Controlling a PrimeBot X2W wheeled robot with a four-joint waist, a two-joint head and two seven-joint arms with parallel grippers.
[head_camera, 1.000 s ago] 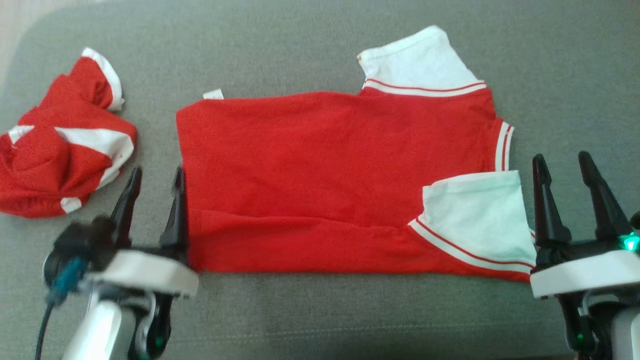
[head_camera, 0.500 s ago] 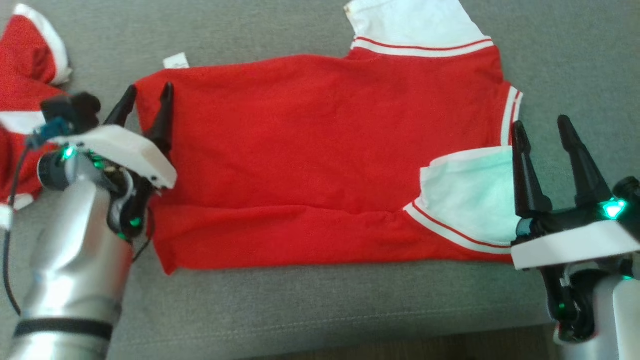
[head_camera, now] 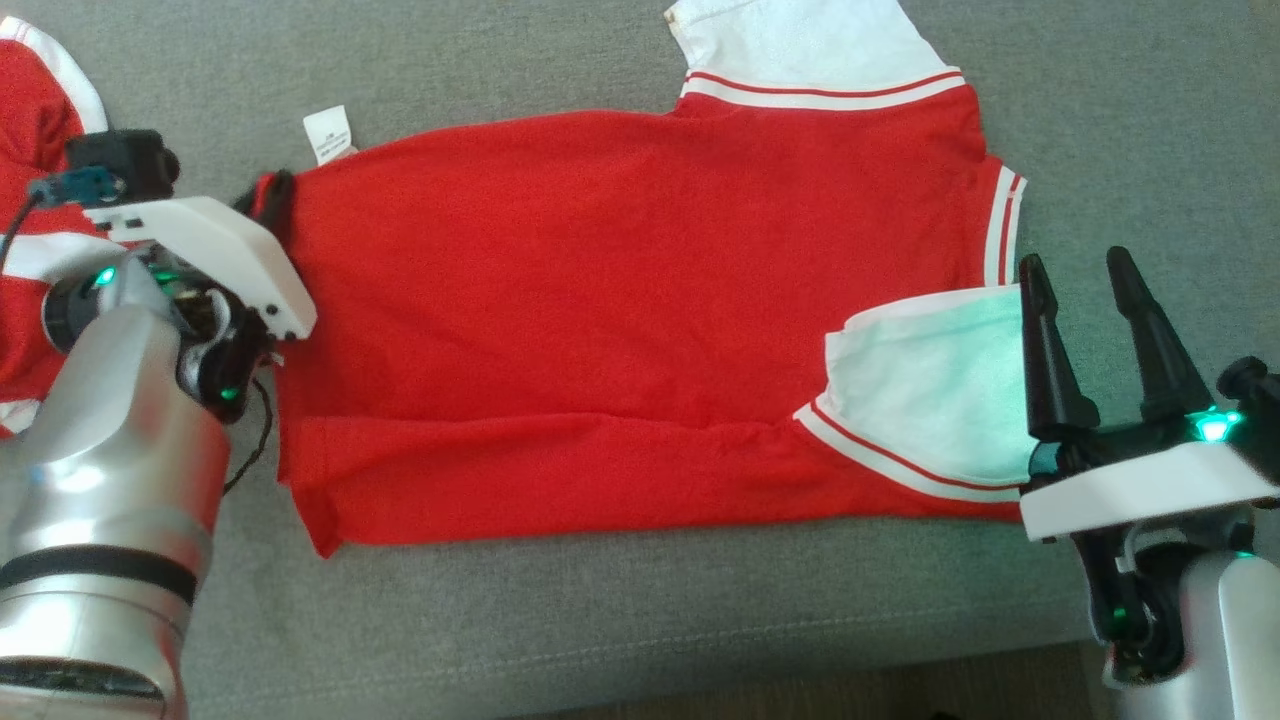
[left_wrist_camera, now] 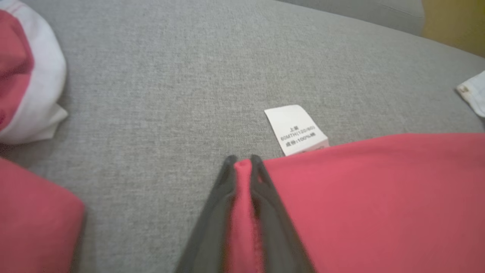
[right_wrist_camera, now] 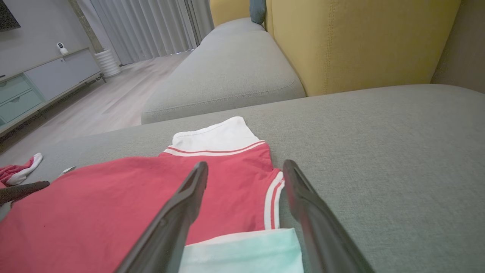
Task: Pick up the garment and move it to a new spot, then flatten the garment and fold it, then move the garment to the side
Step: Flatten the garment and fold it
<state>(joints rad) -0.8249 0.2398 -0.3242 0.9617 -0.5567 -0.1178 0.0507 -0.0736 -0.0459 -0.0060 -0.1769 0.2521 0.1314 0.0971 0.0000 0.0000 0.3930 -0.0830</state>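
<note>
A wide grey fabric sofa cushion [head_camera: 600, 620] carries everything, with a yellow upholstered backrest [right_wrist_camera: 360, 41] rising behind it in the right wrist view. The red short-sleeved garment with white, red-striped sleeves [head_camera: 620, 300] lies spread nearly flat across the middle of the cushion, its length running left to right in the head view and a low crease along its near side. One white sleeve [head_camera: 800, 40] points away from the robot; the other white sleeve [head_camera: 930, 380] lies folded in over the red cloth at the near right. A second, crumpled red-and-white garment [head_camera: 30, 110] sits at the far left, apart from the flat one. The right hand [head_camera: 1075, 262] hovers just beside the folded-in sleeve, its two dark fingers spread wide with nothing between them. The left hand [left_wrist_camera: 241, 161] is pinched closed on the garment's far left corner, red cloth showing between its fingertips. A small white printed label [left_wrist_camera: 295, 129] pokes out from the garment's edge just beside that corner.
</note>
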